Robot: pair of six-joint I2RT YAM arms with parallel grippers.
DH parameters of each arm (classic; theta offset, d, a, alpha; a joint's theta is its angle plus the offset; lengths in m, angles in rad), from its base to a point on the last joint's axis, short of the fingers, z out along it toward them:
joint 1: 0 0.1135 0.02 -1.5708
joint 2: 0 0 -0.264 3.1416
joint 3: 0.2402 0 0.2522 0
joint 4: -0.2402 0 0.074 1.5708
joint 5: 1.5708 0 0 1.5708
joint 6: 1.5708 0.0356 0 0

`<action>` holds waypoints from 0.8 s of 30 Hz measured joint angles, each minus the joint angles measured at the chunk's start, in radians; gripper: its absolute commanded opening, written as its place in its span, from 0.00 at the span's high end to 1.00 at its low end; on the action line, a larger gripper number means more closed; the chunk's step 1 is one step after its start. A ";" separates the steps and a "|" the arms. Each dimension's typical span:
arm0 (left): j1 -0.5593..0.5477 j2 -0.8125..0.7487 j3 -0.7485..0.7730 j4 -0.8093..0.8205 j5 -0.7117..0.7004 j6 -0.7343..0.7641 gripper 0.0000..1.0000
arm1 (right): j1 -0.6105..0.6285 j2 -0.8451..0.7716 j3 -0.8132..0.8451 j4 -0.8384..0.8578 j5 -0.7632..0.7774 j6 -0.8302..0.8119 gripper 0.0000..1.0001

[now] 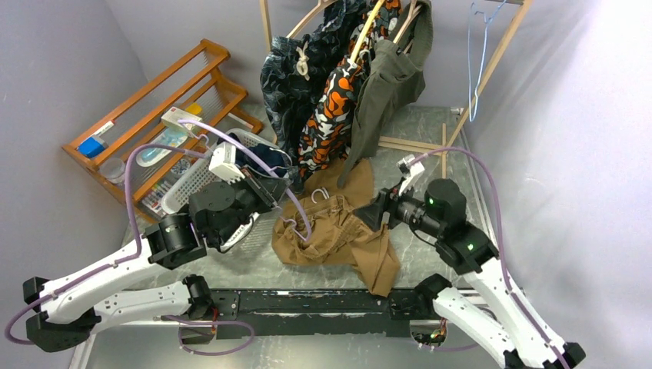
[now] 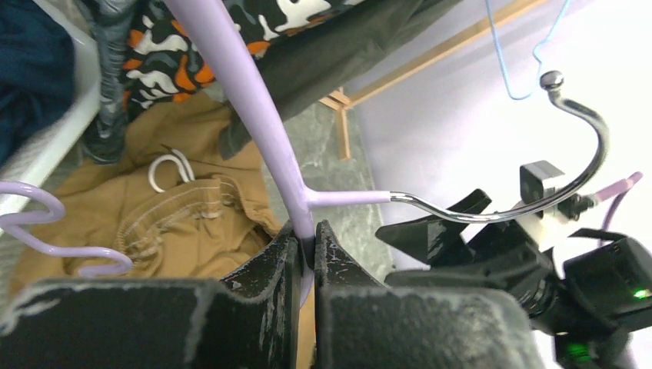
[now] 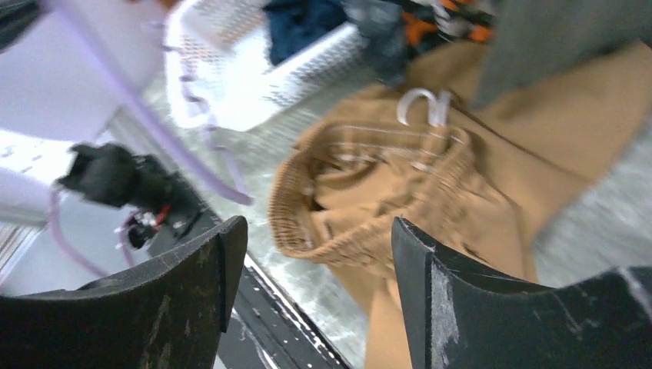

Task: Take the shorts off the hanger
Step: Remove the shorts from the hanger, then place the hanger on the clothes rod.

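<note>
Marble table (image 1: pixel 430 132): limp tan shorts (image 1: pixel 332 232). My left gripper (image 2: pixel 314 235) clamps the lavender hanger (image 2: pixel 247 108); right gripper (image 3: pixel 319 227) gapes. I'd pinch the hanger's lower end.

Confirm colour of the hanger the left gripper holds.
The hanger in the left gripper is pale lilac, with a chrome hook; left wrist view shows it best.

From here I count five pairs of shorts, one each in leaf-print (image 1: pixel 281 84), camouflage (image 1: pixel 334 115), olive-grey (image 1: pixel 388 92), tan (image 1: pixel 338 238) and navy (image 1: pixel 257 157), plus one lilac hanger (image 2: pixel 261 115), one light blue hanger (image 2: pixel 171 157), one white basket (image 1: pixel 196 181) and one wooden shelf (image 1: pixel 146 92).
</note>
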 measured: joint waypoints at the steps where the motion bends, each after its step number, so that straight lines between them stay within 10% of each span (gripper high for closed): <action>1: 0.000 0.002 0.000 0.010 0.012 -0.012 0.93 | 0.000 -0.043 -0.032 0.053 -0.051 0.000 0.28; 12: 0.000 0.065 -0.040 0.214 0.205 -0.088 0.93 | 0.000 -0.070 -0.225 0.458 -0.491 0.096 0.31; 24: 0.000 0.171 -0.040 0.335 0.377 -0.083 0.93 | 0.000 0.062 -0.220 0.502 -0.674 0.212 0.50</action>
